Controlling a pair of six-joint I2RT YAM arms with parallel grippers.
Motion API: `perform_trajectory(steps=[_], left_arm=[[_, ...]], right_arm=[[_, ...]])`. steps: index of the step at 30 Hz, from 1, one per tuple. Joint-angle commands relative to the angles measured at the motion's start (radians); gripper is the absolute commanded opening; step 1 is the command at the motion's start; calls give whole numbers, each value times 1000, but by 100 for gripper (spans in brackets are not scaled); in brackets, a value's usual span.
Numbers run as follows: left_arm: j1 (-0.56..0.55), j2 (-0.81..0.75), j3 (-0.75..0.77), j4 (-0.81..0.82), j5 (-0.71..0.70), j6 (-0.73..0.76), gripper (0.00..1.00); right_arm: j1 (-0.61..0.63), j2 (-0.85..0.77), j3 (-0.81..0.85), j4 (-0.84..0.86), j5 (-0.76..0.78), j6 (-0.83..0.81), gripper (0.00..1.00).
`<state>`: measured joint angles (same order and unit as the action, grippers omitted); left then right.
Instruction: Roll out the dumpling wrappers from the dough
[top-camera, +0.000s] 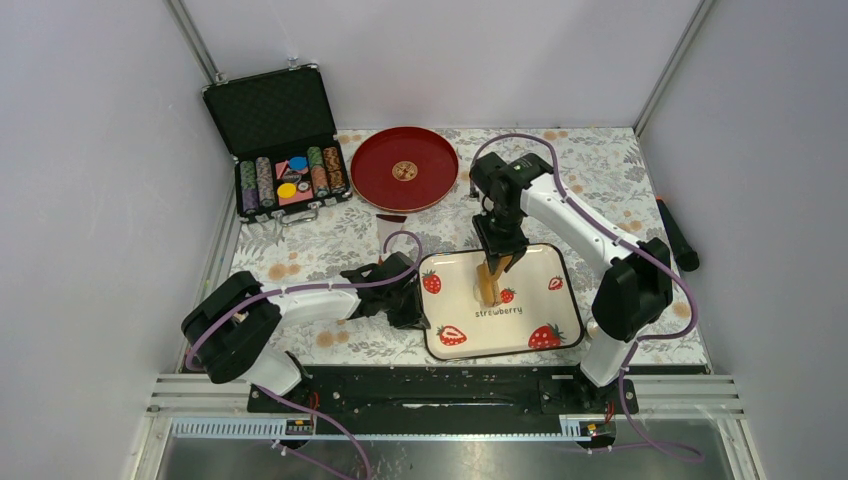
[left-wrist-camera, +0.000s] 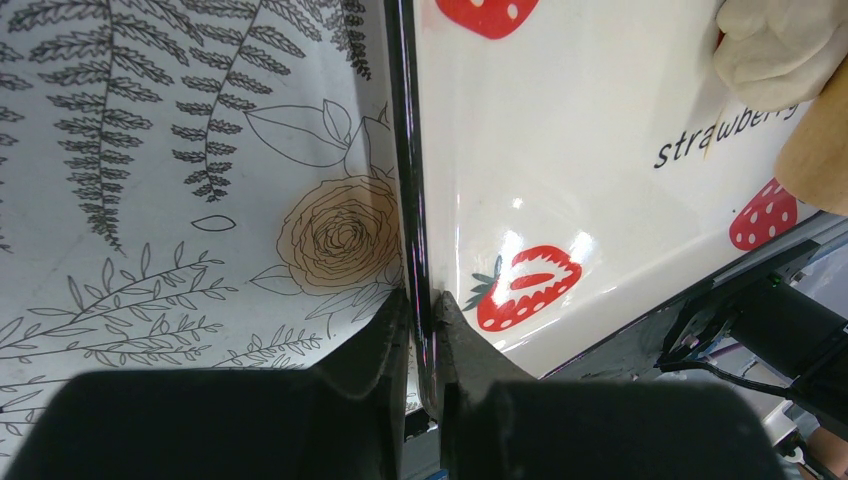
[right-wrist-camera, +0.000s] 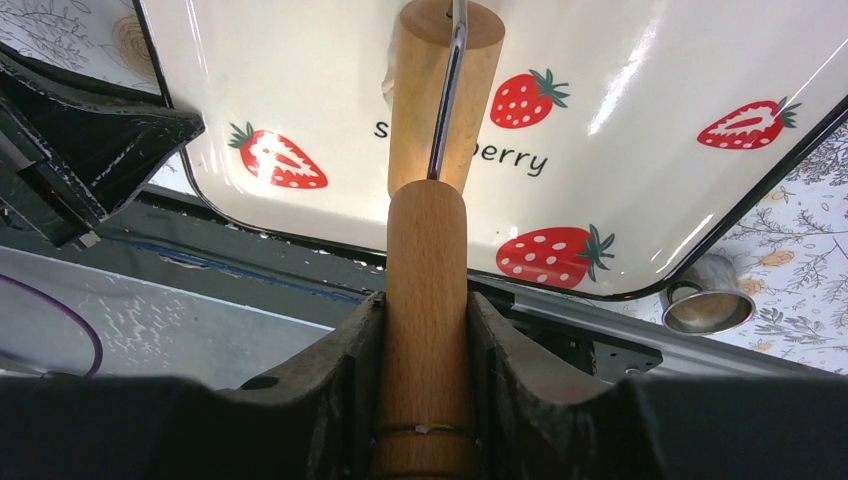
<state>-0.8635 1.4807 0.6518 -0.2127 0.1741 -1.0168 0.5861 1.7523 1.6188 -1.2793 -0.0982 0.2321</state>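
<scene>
The white strawberry tray (top-camera: 535, 285) lies at the table's near middle. My left gripper (top-camera: 413, 300) (left-wrist-camera: 425, 300) is shut on its black left rim (left-wrist-camera: 408, 180). The right gripper (top-camera: 497, 252) (right-wrist-camera: 425, 300) is shut on the handle of the tan wooden roller (right-wrist-camera: 425, 250), whose barrel (right-wrist-camera: 440, 90) rests on the tray over the word "strawberry". A pale-cream lump of dough (left-wrist-camera: 770, 45) sits on the tray, pressed against the roller (left-wrist-camera: 820, 150). In the right wrist view the dough is almost wholly hidden behind the barrel. No dumpling wrappers are in view.
A small metal ring cutter (right-wrist-camera: 708, 308) lies on the floral cloth just off the tray's near right corner. A red plate (top-camera: 404, 168) and an open case of poker chips (top-camera: 275, 140) stand at the back left. A black stick (top-camera: 678, 235) lies beyond the table's right edge.
</scene>
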Motion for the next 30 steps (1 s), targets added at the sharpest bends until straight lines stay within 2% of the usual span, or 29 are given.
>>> perform_trajectory(steps=[1,14,20,30], left_arm=[[-18,23,-21,-85,-52,47,0],[-18,23,-20,-85,-51,47,0],[-18,24,-21,-85,-50,47,0],[-20,27,-20,-83,-49,47,0]], right_arm=[[-3,1,-18,26,-35,-12,0],[-2,11,-17,39,-40,-12,0],[-2,-29,52,-5,22,-15,0],[-1,-47,134,-84,33,-18,0]])
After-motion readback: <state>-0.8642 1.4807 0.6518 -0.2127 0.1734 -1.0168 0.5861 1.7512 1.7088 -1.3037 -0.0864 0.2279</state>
